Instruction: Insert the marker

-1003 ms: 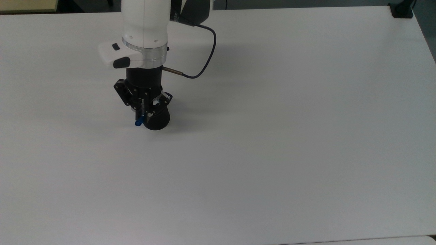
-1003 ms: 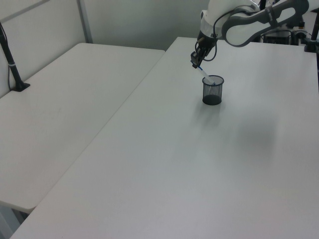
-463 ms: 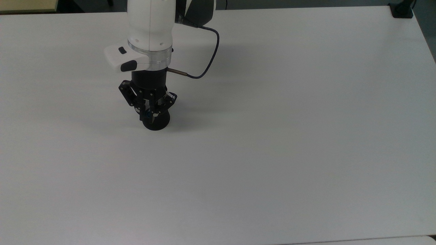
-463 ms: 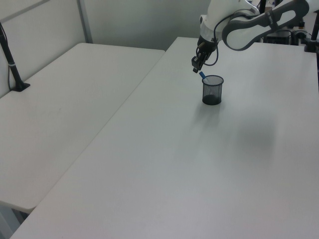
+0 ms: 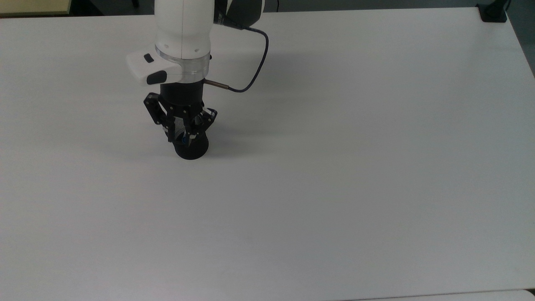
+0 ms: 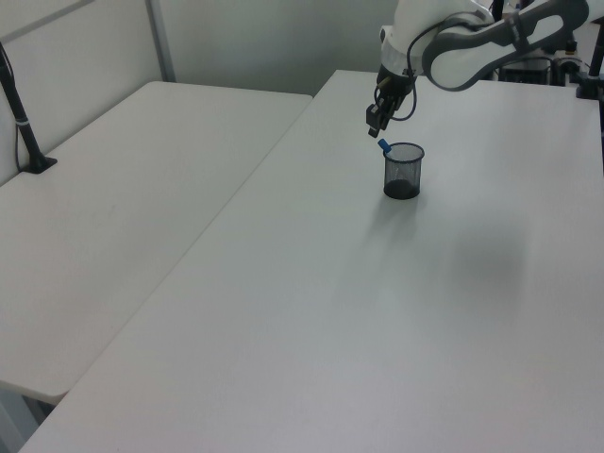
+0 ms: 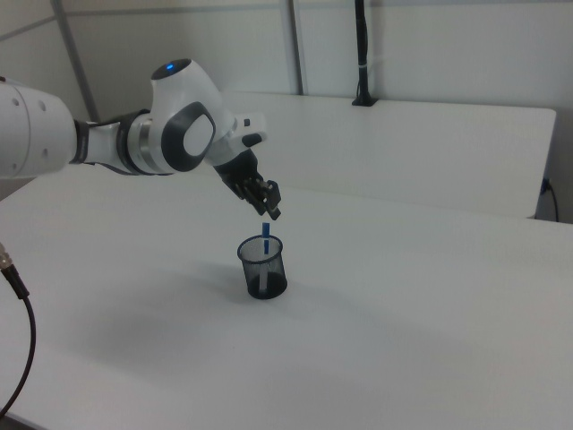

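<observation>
- Above the cup's rim, the black two-finger pincer [image 7: 270,209] hangs apart from the marker, clear of its top end; its fingers look parted and hold nothing.
- Just below it stands the slim white marker pen with a blue cap [image 7: 265,235], cap end poking above the rim and leaning a little, the white barrel showing through the mesh.
- Around the marker is the black wire-mesh cylindrical cup [image 7: 262,269], open-topped, see-through and light-looking, upright on the bench.
- Under the cup, the broad white bench [image 5: 334,167] is smooth and matte; in the top view the pincer sits right over the cup [image 5: 191,148].
- By my judgement the insertion is done and the arm only needs to withdraw.
- Risk: a finger catching the protruding cap or the thin rim on the way out could tip the light mesh cup, which would slide easily on so slick a surface.
- Risk: the leaning marker loads one side of the cup, so a sideways nudge there might topple both.
</observation>
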Controlling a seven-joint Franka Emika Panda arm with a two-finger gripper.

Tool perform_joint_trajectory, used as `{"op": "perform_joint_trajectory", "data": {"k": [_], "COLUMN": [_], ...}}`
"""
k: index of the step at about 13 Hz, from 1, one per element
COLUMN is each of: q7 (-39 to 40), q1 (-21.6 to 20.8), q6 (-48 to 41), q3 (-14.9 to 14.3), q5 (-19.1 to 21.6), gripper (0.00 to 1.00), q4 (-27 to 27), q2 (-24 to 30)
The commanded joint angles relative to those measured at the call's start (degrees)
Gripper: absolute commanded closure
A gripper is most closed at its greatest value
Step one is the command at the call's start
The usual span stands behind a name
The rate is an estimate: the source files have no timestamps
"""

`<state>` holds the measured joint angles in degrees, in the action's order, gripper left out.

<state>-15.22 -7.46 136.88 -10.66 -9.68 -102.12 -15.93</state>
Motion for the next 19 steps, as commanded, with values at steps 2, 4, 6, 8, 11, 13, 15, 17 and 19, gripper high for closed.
{"op": "perform_joint_trajectory", "data": {"k": [2, 4, 6, 8, 11, 13, 15, 17, 19], "q7": [5.4, 12.0, 17.9, 22.7, 23.8, 23.7, 23.2, 23.1, 22.2], "q1": [-0.1, 0.3, 2.6, 5.2, 7.4, 7.3, 6.9, 6.6, 5.0], "q6": [-13.6, -21.5, -30.5, -40.7, -44.7, -44.5, -44.1, -43.8, -41.4], "q3": [-0.2, -0.6, -0.9, -0.9, -0.9, -0.8, -0.6, -0.2, -0.1], "q5": [1.8, 7.2, 10.6, 11.0, 11.0, 11.0, 11.0, 11.0, 11.0], "gripper": [0.05, 0.0, 0.0, 0.0, 0.0, 0.0, 0.0, 0.0, 0.0], "q4": [-1.3, -0.8, -0.4, 2.4, 4.9, 4.9, 4.9, 4.9, 4.8], "q2": [7.8, 11.0, 15.4, 18.2, 18.8, 18.8, 18.2, 17.6, 16.0]}}
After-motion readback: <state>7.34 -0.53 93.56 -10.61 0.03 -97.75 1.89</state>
